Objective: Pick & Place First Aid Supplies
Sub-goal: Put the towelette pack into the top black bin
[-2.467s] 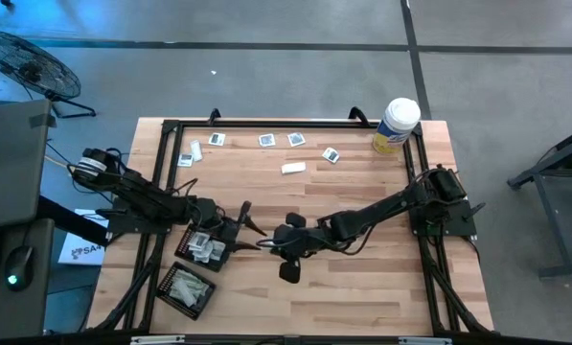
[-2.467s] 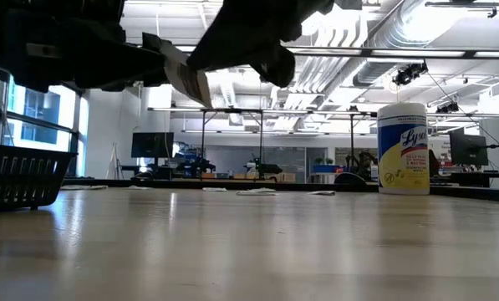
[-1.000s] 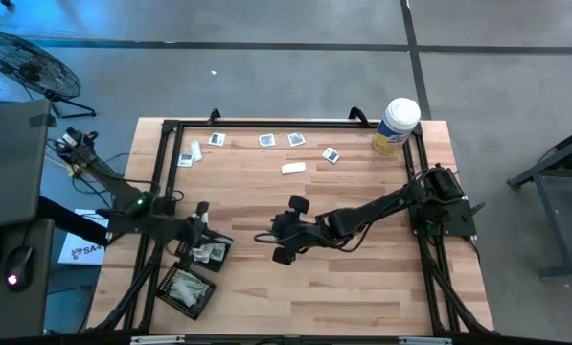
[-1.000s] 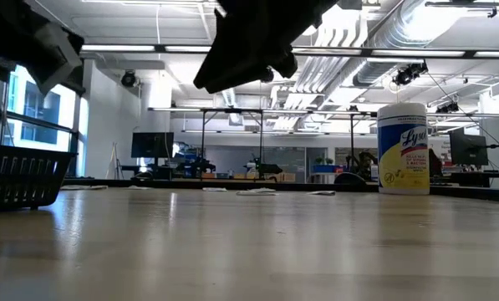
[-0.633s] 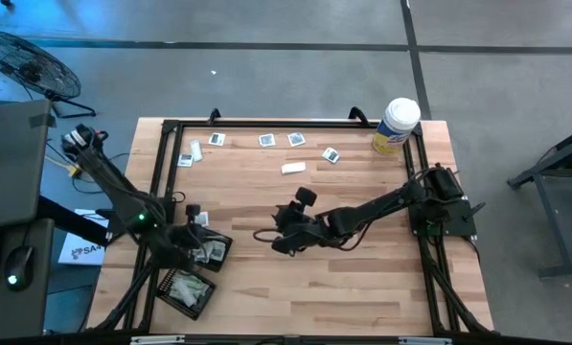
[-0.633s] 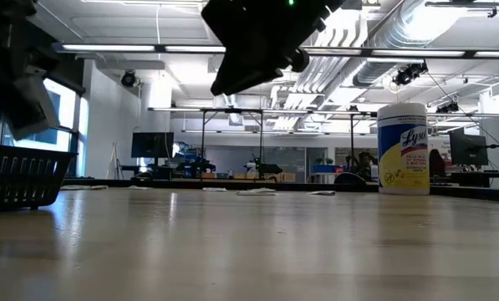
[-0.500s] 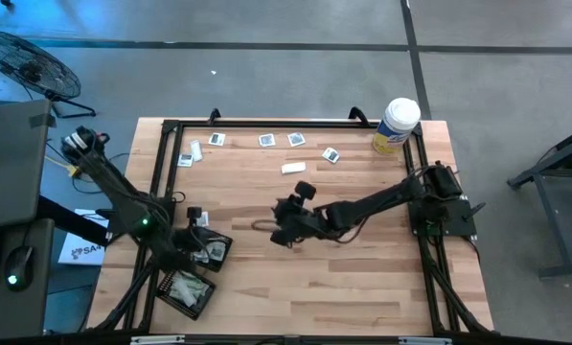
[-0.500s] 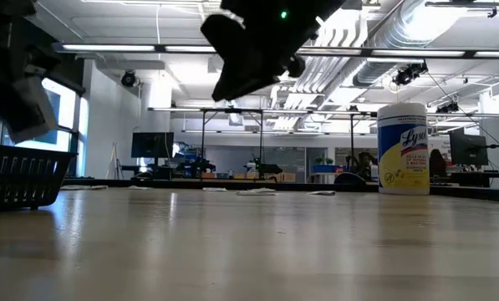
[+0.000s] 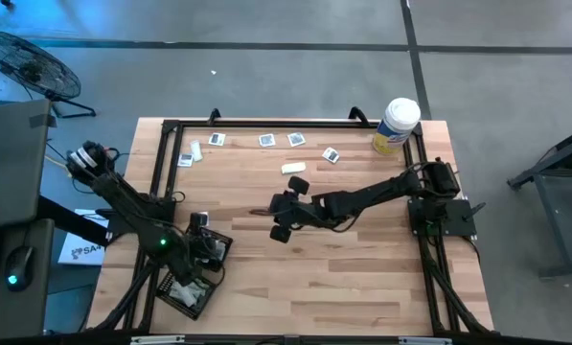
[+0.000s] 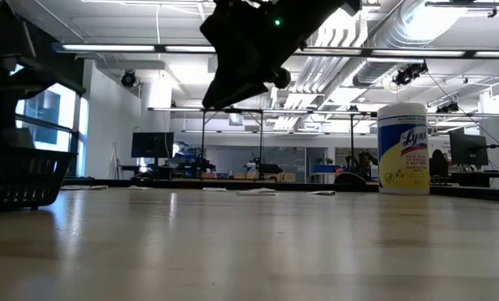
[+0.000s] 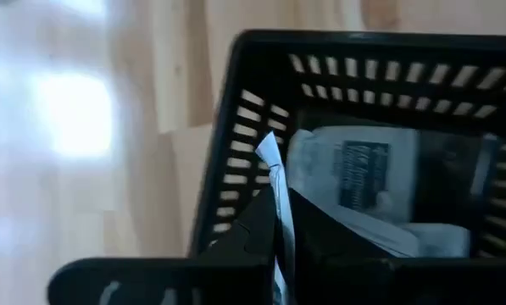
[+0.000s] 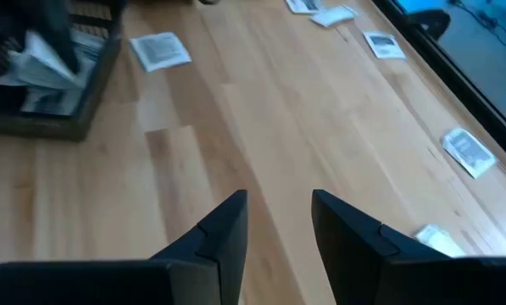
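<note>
1. The left gripper (image 11: 280, 229) has moved down to the black tray (image 9: 205, 251) at about 8 o'clock. It is pinched shut on a thin white packet (image 11: 275, 182) right over the tray.
2. The right gripper (image 9: 282, 218) has pulled back toward 12 o'clock. Its fingers are apart and hold nothing.
3. More packets (image 9: 293, 168) wait along the far edge, so the drop looks close.

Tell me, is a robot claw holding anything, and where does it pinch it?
The left claw pinches a thin white packet by its upper part, above the black mesh tray. The right claw is open, empty.
</note>
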You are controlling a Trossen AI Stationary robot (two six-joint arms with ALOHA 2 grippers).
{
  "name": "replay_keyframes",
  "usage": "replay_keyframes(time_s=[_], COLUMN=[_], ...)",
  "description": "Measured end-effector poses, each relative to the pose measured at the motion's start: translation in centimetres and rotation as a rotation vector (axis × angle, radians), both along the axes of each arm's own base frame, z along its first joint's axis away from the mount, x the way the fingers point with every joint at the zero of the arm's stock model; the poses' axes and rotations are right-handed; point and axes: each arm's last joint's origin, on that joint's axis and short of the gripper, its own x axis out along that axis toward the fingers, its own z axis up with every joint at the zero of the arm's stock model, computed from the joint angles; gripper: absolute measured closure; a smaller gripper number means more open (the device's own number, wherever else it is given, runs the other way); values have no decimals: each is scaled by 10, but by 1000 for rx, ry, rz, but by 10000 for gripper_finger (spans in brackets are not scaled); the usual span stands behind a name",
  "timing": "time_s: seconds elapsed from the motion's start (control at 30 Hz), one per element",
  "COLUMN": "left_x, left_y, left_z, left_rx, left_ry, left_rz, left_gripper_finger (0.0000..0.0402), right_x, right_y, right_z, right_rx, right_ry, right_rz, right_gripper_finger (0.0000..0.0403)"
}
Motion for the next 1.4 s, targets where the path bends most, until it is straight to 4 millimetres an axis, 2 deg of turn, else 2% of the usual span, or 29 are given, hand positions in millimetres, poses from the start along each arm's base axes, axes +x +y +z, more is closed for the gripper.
replay_keyframes(time_s=[0.13,0.27,0.53,0.7,0.9,1.13,1.27,1.4], left_x=[2,2,10,20,29,30,30,31], left_y=[1,0,-12,-25,-31,-31,-31,-31], left_z=[-1,3,42,69,81,82,83,83], left_rx=[66,-1,-148,-268,-190,-107,-106,-86], left_ry=[-54,-59,-80,-138,-245,-259,-260,-289], left_rz=[16,62,103,88,-50,-125,-124,-109], left_gripper_finger=[369,358,342,340,339,339,339,339], right_x=[-1,-2,-9,-16,-33,-59,-70,-78], right_y=[5,8,15,1,-53,-139,-181,-210], right_z=[0,0,6,-1,-13,-21,-24,-35], right_rx=[-6,-39,-134,-179,-97,54,172,267], right_ry=[-2,14,25,147,293,469,487,533], right_rz=[-1,5,-30,-92,-368,-601,-629,-584], right_gripper_finger=[271,247,176,156,171,209,227,242])
